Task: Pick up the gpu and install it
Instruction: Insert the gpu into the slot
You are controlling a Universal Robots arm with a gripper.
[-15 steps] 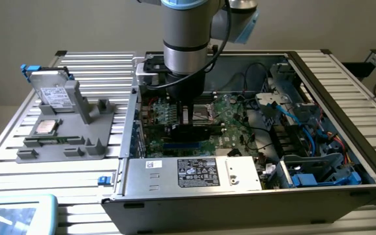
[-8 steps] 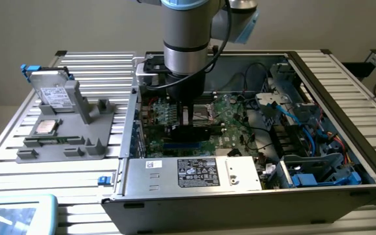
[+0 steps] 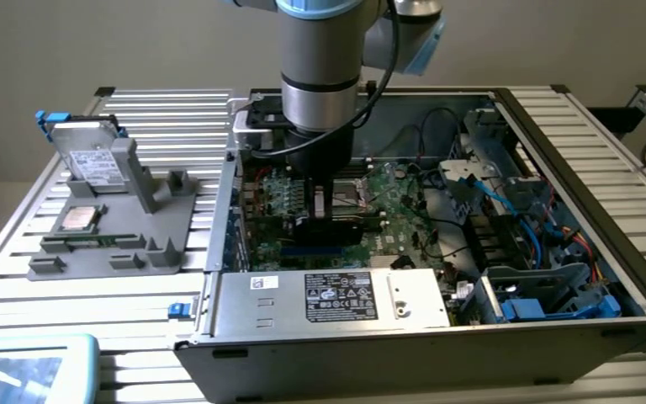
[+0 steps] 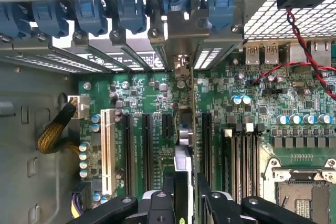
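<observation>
Exterior overview; wrist close above motherboard (image 4: 136, 93)

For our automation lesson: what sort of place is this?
Likely a robotics lab's PC-assembly bench: an open computer case on a slatted table, with a gripper holding the gpu over the motherboard.

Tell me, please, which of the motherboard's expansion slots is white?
The long slot nearest the yellow cable bundle; the other slots alongside it are all black.
</observation>
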